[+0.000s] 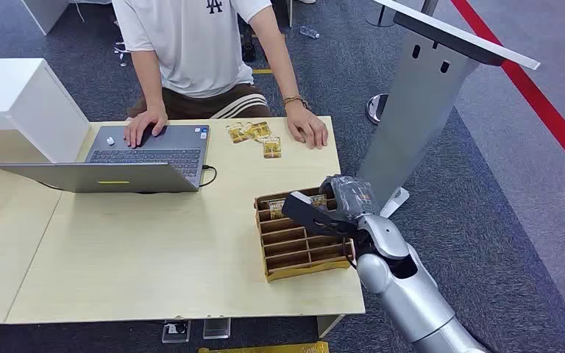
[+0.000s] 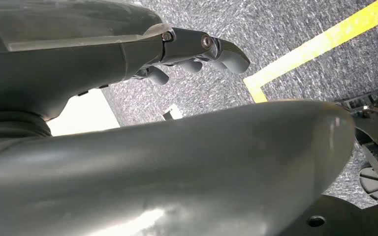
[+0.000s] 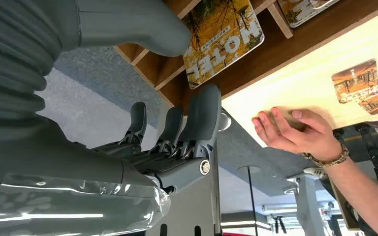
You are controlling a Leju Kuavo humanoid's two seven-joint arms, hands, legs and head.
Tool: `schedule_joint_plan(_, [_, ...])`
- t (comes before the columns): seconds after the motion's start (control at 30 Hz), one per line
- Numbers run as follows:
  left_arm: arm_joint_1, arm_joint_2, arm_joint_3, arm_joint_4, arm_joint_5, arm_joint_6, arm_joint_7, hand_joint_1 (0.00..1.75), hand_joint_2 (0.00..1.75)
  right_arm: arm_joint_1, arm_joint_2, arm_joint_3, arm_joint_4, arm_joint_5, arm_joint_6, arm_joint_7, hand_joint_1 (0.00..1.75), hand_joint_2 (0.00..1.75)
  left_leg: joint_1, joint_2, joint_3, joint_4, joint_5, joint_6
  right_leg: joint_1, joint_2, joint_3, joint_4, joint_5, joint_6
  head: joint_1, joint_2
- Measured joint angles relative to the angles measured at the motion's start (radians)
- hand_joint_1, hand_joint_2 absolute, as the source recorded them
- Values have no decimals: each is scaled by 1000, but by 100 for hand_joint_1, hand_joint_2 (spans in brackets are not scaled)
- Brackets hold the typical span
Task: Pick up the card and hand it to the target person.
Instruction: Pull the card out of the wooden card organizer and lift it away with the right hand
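The right hand (image 1: 329, 208) hovers over the far end of the slotted wooden card holder (image 1: 301, 254) on the counter (image 1: 154, 250), near the counter's right edge. In the right wrist view its fingers (image 3: 204, 115) stand straight and spread beside the thumb, with nothing between them: released, no card taken yet. The nearest hotel card (image 3: 224, 37) stands in a slot of the holder just beyond the fingertips; in the head view it is the yellowish card (image 1: 278, 208) at the holder's back rows.

The step in hand looks like the reach for the grasp. To do it well, the thumb and fingers should straddle the card's exposed upper edge, pinch its flat faces, then lift straight along the slot so the dividers do not snag it.

The person's hand (image 1: 307, 129) rests flat on the counter's far edge, beside loose cards (image 1: 257, 136), a fair target for delivery.

The left hand (image 2: 197, 49) hangs above the carpet; its fingers seem loosely curled, though whether it is clenched I cannot tell.
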Motion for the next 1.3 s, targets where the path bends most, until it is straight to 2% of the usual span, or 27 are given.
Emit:
schedule_joint_plan(0.7, [1, 0, 0, 0, 7, 2, 0, 0, 0, -10, 6, 0, 30, -13, -8, -15, 94, 175, 0, 0, 0, 0, 0, 0, 0, 0, 0, 0, 0, 0, 0, 0])
schedule_joint_plan(0.93, [2, 0, 0, 0, 7, 3, 0, 0, 0, -10, 9, 0, 33, -13, -8, -15, 99, 175, 0, 0, 0, 0, 0, 0, 0, 0, 0, 0, 0, 0, 0, 0])
schedule_joint_plan(1.03, [2, 0, 0, 0, 7, 3, 0, 0, 0, -10, 10, 0, 34, -13, -8, -15, 109, 175, 0, 0, 0, 0, 0, 0, 0, 0, 0, 0, 0, 0, 0, 0])
schedule_joint_plan(1.17, [2, 0, 0, 0, 7, 3, 0, 0, 0, -11, 10, 0, 39, -13, -8, -15, 143, 175, 0, 0, 0, 0, 0, 0, 0, 0, 0, 0, 0, 0, 0, 0])
schedule_joint_plan(1.3, [2, 0, -1, 0, 7, 3, 0, 0, 0, -13, 12, 0, 45, -14, -9, -16, 152, 175, 0, 0, 0, 0, 0, 0, 0, 0, 0, 0, 0, 0, 0, 0])
